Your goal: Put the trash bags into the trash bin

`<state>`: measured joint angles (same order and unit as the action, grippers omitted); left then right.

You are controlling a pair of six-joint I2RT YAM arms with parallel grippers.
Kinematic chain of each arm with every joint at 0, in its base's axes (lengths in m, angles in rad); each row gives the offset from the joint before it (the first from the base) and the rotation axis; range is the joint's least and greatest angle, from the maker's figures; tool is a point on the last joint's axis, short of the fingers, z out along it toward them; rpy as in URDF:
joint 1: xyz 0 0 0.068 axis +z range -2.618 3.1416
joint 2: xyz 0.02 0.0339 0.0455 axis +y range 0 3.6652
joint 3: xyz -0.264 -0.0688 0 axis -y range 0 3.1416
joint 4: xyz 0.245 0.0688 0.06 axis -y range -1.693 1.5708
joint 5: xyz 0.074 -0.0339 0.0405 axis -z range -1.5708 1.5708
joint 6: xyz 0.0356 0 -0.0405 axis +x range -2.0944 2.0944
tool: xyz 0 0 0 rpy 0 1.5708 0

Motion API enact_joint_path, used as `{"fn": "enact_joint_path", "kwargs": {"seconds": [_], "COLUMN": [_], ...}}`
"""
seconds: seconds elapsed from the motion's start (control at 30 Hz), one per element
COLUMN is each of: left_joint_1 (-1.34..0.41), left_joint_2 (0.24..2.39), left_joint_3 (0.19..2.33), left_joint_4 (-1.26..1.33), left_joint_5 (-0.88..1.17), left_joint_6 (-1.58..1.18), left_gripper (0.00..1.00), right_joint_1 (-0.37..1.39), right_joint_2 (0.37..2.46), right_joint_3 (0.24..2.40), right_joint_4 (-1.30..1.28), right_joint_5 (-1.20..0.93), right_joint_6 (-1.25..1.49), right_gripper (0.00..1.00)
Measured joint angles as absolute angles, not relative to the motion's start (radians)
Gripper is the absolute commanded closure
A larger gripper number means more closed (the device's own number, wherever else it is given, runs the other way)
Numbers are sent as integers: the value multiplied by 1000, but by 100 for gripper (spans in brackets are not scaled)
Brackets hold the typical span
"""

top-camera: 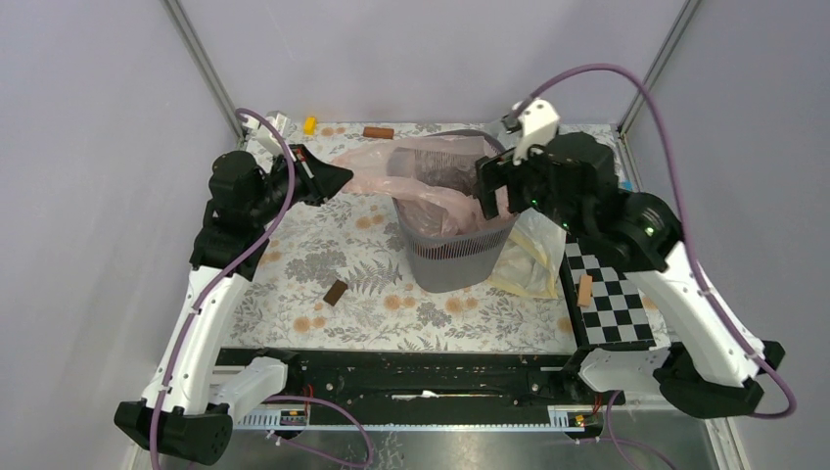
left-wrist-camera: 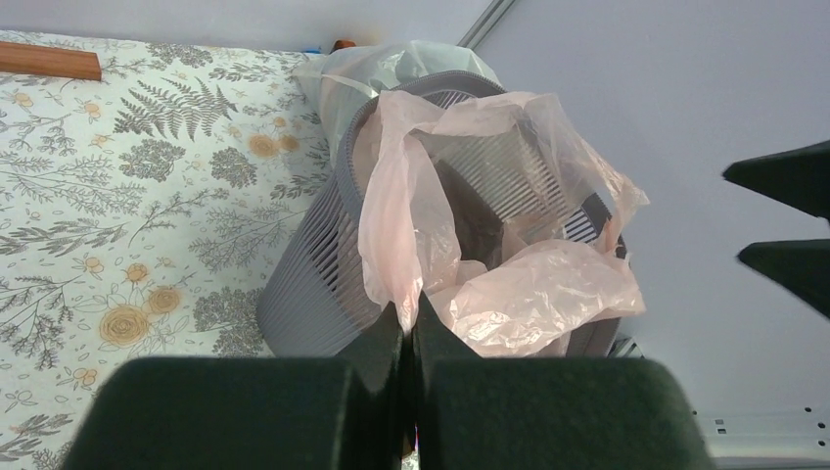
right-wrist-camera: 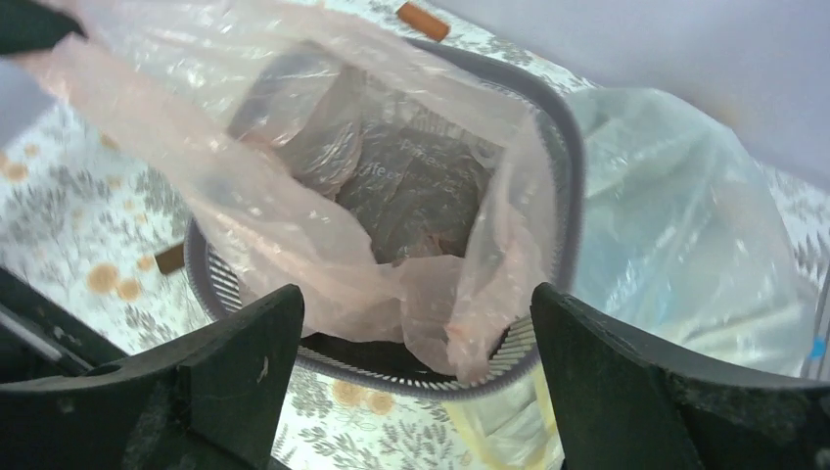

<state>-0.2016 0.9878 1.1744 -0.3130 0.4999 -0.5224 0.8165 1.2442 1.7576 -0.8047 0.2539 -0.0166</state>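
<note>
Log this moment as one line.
left end effector: shut on translucent pale pink plastic film bag | right end effector: open above dark grey plastic mesh bin | bag: partly inside bin, edge over rim

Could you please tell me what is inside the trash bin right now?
A pink bag sits in the bin, its mouth open and film spilling over the rim. Dark mesh shows dimly through it; anything beneath the film is hidden.
</note>
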Motion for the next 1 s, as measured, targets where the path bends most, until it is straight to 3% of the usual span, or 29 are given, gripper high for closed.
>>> {"fn": "enact_joint_path", "kwargs": {"seconds": [0.23, 0.7, 0.77, 0.83, 0.93, 0.97, 1.0], "left_joint_1": [-202, -202, -202, -202, -202, -202, -202], "left_joint_2": [972, 968, 968, 967, 967, 967, 968], "left_joint_3": [1183, 1208, 1212, 1215, 1218, 1219, 1221], "left_joint_4": [-331, -353, -356, -360, -364, -364, -365], "left_joint_5": [491, 466, 463, 460, 455, 452, 449], "left_joint_6": [-509, -490, -488, -486, -486, -486, -486], "left_gripper": [100, 100, 100, 100, 100, 100, 100], "right_joint_1": [817, 817, 814, 808, 789, 780, 773], "right_joint_2": [1137, 1293, 1317, 1340, 1363, 1370, 1375], "right_joint_3": [1688, 1621, 1621, 1621, 1622, 1623, 1627], "right_joint_4": [-861, -908, -908, -910, -924, -936, -944], "right_joint_5": [436, 553, 559, 560, 560, 560, 561], "right_joint_6": [159, 270, 280, 294, 311, 317, 315], "right_gripper": [43, 37, 39, 53, 92, 99, 100]}}
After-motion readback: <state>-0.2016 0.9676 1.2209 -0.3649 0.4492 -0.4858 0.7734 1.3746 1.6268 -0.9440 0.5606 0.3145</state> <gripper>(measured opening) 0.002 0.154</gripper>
